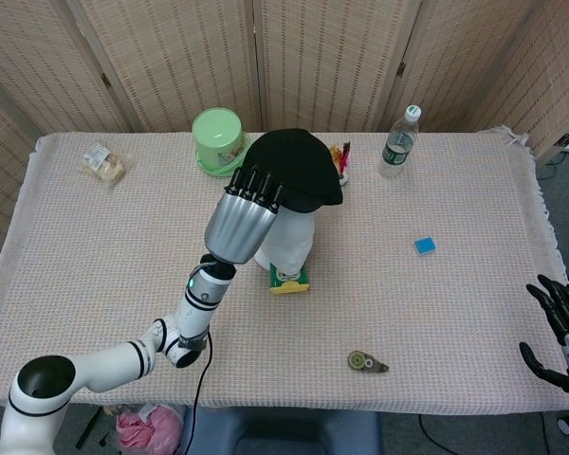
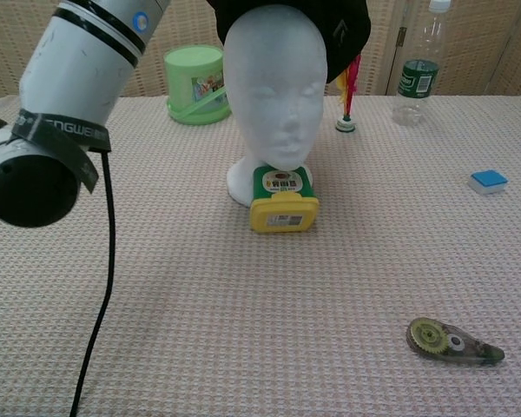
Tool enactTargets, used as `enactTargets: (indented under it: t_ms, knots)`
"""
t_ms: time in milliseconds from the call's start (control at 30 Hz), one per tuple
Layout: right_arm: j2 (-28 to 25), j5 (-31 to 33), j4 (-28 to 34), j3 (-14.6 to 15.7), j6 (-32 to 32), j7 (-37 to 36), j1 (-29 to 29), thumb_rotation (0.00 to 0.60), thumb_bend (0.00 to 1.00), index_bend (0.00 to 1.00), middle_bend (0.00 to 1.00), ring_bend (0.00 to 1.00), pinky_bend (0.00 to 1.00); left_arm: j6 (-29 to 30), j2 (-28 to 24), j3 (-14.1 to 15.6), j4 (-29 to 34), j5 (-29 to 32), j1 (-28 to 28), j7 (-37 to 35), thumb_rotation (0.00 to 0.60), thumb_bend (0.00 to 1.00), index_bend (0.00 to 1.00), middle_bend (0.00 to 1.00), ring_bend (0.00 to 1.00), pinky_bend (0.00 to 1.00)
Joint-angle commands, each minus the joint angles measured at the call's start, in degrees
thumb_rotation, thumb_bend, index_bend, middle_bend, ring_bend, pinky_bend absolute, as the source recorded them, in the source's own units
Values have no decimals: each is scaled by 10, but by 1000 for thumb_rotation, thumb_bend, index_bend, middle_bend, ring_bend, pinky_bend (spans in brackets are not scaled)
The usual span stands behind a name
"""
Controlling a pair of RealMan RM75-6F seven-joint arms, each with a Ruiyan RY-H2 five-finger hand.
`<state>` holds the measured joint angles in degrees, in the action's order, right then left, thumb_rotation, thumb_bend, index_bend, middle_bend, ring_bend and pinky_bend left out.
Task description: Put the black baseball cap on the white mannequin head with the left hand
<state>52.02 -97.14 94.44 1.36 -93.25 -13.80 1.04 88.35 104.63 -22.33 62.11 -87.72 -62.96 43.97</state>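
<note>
The black baseball cap (image 1: 297, 169) sits over the top of the white mannequin head (image 1: 287, 239), covering its crown in the head view. In the chest view the cap (image 2: 343, 35) drapes behind and around the mannequin head (image 2: 276, 91), whose face is uncovered. My left hand (image 1: 245, 213) grips the cap's left rim, fingers hooked on the fabric. My right hand (image 1: 561, 327) hangs off the table's right edge with fingers spread and nothing in it.
A yellow-green box (image 2: 283, 200) stands at the mannequin's base. Behind are a green lidded tub (image 1: 218, 138), a feathered shuttlecock (image 2: 347, 82) and a water bottle (image 1: 399, 140). A blue block (image 1: 425, 245), a tape dispenser (image 1: 367, 362) and a wrapped snack (image 1: 105, 163) also lie on the cloth.
</note>
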Motion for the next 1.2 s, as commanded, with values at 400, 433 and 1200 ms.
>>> enactTargets:
  t_ms: [400, 433, 1200]
  knots:
    - [2, -22, -5, 8, -29, 0, 13, 600, 329, 0, 0, 0, 0, 35, -26, 47, 162, -25, 70, 119, 600, 464, 575, 612, 464, 558]
    - [2, -23, -6, 8, -30, 0, 14, 600, 329, 0, 0, 0, 0, 37, -24, 50, 166, -25, 75, 124, 600, 464, 575, 612, 464, 558]
    - [4, -25, -8, 8, -41, -2, 18, 600, 329, 0, 0, 0, 0, 42, 42, 83, 110, -51, 128, 102, 600, 464, 574, 612, 464, 558]
